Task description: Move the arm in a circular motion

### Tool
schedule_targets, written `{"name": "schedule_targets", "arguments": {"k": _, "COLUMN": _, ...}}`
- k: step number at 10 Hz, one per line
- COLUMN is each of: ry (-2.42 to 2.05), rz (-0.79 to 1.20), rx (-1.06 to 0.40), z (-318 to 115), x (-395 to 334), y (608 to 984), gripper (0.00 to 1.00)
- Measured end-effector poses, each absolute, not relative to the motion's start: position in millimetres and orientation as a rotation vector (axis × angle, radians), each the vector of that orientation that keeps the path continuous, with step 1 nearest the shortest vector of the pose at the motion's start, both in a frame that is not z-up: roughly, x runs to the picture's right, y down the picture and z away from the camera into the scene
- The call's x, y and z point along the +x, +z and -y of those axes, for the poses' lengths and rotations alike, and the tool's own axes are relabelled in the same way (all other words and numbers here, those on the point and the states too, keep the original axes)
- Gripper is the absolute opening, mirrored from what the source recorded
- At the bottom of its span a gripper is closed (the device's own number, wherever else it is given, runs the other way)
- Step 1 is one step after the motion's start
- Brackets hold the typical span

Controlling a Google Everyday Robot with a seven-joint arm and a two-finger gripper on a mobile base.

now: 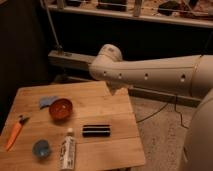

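— Where did we find the arm (pixel 150 75)?

— We saw it reaching in from the right edge of the view as a thick cream-white tube lying nearly level, with a row of small dark screw holes along its side. It ended in a rounded joint above the far right corner of the wooden table (pixel 115 145), and a short flared tip (pixel 118 86) pointed down from under that joint, well above the tabletop.

— And the gripper?

— The gripper was that short flared tip under the joint; we could not tell how its fingers stood, but it held nothing. A second broad cream-white surface filled the right edge.

— What did we see on the table?

— An orange bowl (pixel 61 108) stood left of centre, touching a blue cloth (pixel 46 101) behind it. A black bar (pixel 96 130) lay flat near the middle, well below the arm. A white bottle (pixel 67 152) lay on its side at the front, beside a small blue cup (pixel 41 148). An orange-handled tool (pixel 15 134) lay near the left edge. None of these touched the arm.

— Behind?

— A dark shelf with a pale rail (pixel 65 57).
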State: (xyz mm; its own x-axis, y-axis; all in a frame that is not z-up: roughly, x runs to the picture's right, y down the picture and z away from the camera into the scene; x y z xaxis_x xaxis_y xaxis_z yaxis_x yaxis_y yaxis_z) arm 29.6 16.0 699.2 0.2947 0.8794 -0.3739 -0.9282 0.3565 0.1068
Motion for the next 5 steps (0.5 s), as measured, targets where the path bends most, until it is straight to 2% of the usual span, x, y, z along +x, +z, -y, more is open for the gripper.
{"name": "schedule_targets", "arguments": {"k": 3, "ry": 1.129, "rz": -0.246, "rx": -0.281, "z": -46.6, "x": -56.2, "y": 687.7, "gripper": 0.65}}
{"name": "schedule_targets", "arguments": {"k": 5, "ry": 1.124, "rz": -0.23, "rx": -0.297, "z": -48.9, "x": -63.6, "y": 687.0, "gripper": 0.65}}
